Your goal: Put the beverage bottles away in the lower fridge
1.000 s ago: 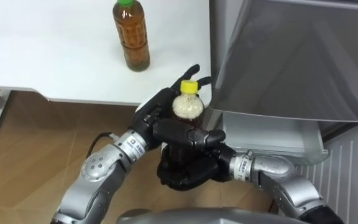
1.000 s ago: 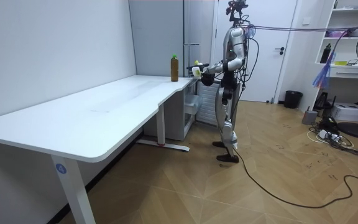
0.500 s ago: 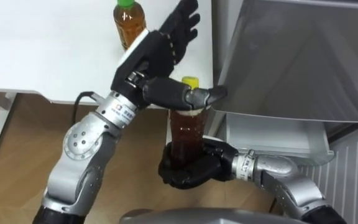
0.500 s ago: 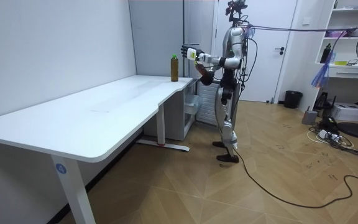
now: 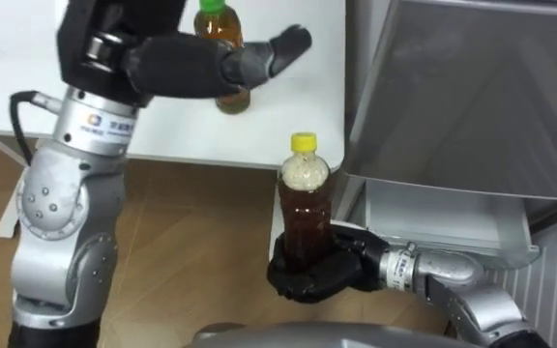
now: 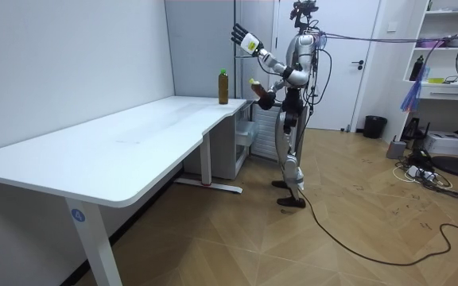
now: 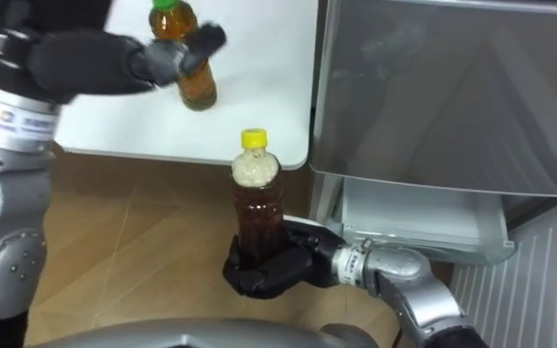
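My right hand [image 5: 314, 277] is shut on the lower part of a brown drink bottle [image 5: 304, 215] with a yellow cap, holding it upright in front of me, below the table's edge and just left of the fridge. A second bottle [image 7: 197, 85] of amber tea with a green cap stands on the white table [image 5: 193, 130] near its corner. My left hand [image 5: 167, 64] is raised high, open with fingers spread, partly covering that tea bottle. In the room view the left hand [image 6: 243, 37] is up at head height and the held bottle [image 6: 257, 87] is at waist height.
The grey fridge [image 5: 472, 97] stands right of the table, its door face close to the held bottle. Below it a white drawer-like bin [image 5: 443, 215] juts out. I stand on the wooden floor at the table's far end beside the fridge.
My left hand has come off the top of the yellow-capped bottle and risen up and to the left, fingers spread. The right hand keeps the bottle upright, a little lower.
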You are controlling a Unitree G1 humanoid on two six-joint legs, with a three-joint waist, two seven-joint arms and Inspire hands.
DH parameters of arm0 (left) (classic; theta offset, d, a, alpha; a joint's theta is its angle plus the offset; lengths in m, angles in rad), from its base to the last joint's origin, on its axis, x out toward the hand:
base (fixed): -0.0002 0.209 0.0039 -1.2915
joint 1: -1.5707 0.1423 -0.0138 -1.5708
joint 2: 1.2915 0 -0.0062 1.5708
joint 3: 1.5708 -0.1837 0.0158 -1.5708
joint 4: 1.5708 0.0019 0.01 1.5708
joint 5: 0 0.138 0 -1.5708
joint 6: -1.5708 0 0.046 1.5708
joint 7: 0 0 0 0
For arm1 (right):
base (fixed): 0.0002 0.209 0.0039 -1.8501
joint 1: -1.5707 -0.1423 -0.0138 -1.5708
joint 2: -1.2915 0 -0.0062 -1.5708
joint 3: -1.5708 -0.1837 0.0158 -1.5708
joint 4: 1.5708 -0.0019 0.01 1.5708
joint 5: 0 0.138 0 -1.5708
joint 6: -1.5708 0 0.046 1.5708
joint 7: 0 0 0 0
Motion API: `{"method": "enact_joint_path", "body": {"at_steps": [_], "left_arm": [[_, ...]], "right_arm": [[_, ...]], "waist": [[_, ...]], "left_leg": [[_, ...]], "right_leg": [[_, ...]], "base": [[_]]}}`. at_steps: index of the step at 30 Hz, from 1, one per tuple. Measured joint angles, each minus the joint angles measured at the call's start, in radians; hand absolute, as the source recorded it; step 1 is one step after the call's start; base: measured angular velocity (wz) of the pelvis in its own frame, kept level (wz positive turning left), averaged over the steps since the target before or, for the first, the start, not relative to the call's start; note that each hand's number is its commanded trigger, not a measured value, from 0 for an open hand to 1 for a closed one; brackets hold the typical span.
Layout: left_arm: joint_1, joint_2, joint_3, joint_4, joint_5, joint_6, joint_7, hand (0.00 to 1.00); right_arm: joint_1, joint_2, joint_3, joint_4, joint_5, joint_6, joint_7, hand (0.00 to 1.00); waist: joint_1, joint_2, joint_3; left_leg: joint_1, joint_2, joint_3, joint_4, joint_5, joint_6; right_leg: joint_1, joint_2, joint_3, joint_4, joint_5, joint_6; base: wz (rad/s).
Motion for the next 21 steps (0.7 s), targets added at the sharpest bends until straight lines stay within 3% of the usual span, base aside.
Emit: {"method": "enact_joint_path", "body": {"at_steps": [3,13,17,21], "left_arm": [[-0.035,-0.003,0.066,-0.007,0.0,-0.044,0.076,0.0],[-0.031,-0.009,0.266,-0.035,0.075,-0.164,0.32,0.0],[-0.019,-0.01,0.352,0.084,0.072,-0.191,0.433,0.0],[0.018,-0.01,0.37,0.254,-0.027,-0.19,0.529,0.0]], "right_arm": [[0.036,-0.002,-0.02,-0.001,0.0,-0.014,0.011,1.0],[0.112,0.007,-0.055,-0.006,-0.074,-0.029,0.013,1.0],[0.129,0.02,-0.099,-0.007,-0.096,-0.029,0.009,1.0],[0.128,0.008,-0.1,-0.019,-0.093,-0.027,-0.022,1.0]], "waist": [[0.029,0.001,-0.0003],[0.114,0.007,-0.002],[0.123,0.007,-0.0024],[0.145,0.003,-0.0037]], "left_leg": [[0.009,0.001,0.006,0.0,0.0,0.0],[0.041,0.001,-0.005,-0.017,0.0,0.0],[0.042,-0.005,-0.02,-0.015,0.0,-0.001],[0.043,-0.004,-0.017,-0.017,0.001,-0.002]], "right_leg": [[0.01,0.0,-0.001,-0.003,0.0,0.0],[0.046,0.003,-0.002,-0.022,0.0,0.002],[0.061,0.003,-0.025,-0.034,-0.001,0.003],[0.058,0.002,-0.024,-0.034,-0.002,0.002]], "base": [[-0.01],[0.04],[0.14],[-0.03]]}}
